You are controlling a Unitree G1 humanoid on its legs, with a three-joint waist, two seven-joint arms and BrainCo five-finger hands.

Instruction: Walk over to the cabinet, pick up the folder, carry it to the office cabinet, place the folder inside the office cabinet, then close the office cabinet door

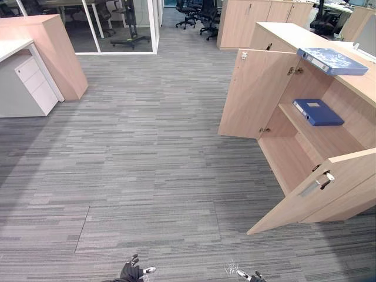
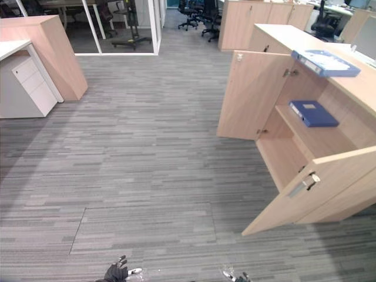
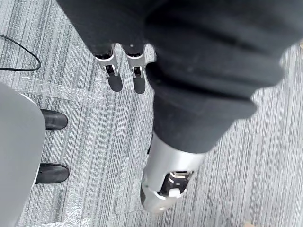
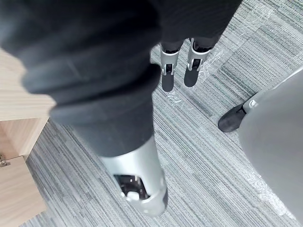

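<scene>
Hanging low at the near edge of the head views, the left robot hand (image 3: 115, 78) and the right robot hand (image 4: 168, 71) are both empty, each with its fingers straight and relaxed and its thumb apart from them, pointing down at the grey striped carpet (image 1: 147, 164) and touching nothing. The office cabinet (image 1: 282, 36) stands to the robot's right, well apart from both hands, with its two doors swung wide: the far door (image 1: 255, 94) stands out across the carpet and the near door (image 1: 329, 188), which carries a metal handle (image 1: 311, 187), angles out toward the robot. A light blue folder (image 1: 332, 60) lies flat on top of the cabinet near its front edge, above the open compartment. A dark blue folder (image 1: 318, 111) lies flat on the shelf (image 1: 329, 138) inside the cabinet, toward the shelf's far end; the space below the shelf is bare wood. At the far left stands a white drawer unit (image 1: 32, 85) beside a wooden partition (image 1: 59, 53), and beyond them are a glass wall (image 1: 117, 26) and black office chairs (image 1: 197, 14)
</scene>
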